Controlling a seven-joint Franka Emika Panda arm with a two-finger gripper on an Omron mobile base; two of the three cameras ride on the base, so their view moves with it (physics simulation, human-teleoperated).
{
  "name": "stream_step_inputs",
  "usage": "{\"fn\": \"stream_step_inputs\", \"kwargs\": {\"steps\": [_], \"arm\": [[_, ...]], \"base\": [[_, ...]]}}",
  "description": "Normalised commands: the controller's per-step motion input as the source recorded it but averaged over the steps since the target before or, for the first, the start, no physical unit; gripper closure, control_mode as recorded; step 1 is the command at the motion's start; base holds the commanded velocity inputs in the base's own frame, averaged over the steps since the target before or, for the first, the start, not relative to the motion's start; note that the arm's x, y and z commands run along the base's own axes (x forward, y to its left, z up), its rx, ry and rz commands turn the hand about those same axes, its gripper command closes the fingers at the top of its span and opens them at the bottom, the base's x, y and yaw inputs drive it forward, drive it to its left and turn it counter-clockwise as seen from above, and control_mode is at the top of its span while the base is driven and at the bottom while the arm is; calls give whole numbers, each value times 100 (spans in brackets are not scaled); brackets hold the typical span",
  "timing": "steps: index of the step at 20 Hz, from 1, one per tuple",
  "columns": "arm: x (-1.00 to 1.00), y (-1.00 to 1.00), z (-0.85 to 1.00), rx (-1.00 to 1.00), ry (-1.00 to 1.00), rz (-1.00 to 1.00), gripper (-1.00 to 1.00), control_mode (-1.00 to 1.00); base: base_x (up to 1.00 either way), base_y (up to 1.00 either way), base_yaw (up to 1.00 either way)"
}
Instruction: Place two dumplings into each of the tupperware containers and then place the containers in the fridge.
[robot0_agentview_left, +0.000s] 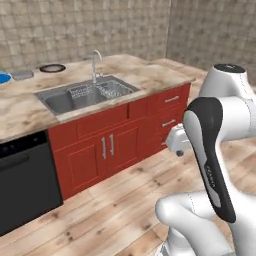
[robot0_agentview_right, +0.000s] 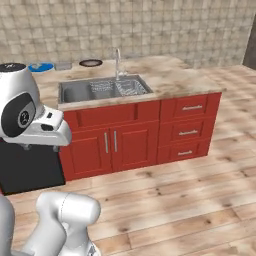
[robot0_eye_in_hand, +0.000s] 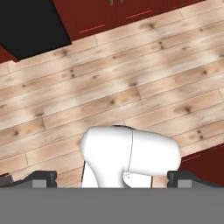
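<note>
While the arm folds up over the wood floor (robot0_eye_in_hand: 131, 87), the gripper (robot0_eye_in_hand: 112, 178) points down at the planks, its fingers (robot0_eye_in_hand: 39, 178) wide apart and holding nothing; on the counter (robot0_agentview_right: 170, 77), at ten o'clock from the sink (robot0_agentview_right: 80, 92), a grey container (robot0_agentview_right: 63, 65) sits between a blue plate (robot0_agentview_right: 41, 67) and a dark plate (robot0_agentview_right: 90, 63); whether dumplings lie there I cannot tell; the black dishwasher (robot0_agentview_left: 25, 185) stands below the counter.
</note>
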Motion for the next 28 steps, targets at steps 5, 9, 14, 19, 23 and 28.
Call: {"fn": "stream_step_inputs", "kwargs": {"steps": [5,9,14,19,23,28], "arm": [[0,0,0,0,0,0,-100,100],[0,0,0,0,0,0,-100,100],[0,0,0,0,0,0,-100,100],[0,0,0,0,0,0,-100,100],[0,0,0,0,0,0,-100,100],[0,0,0,0,0,0,-100,100]], "base": [[63,51,-71],[28,45,-86],[1,26,-95],[35,45,-76],[73,100,-31],[100,71,-13]]}}
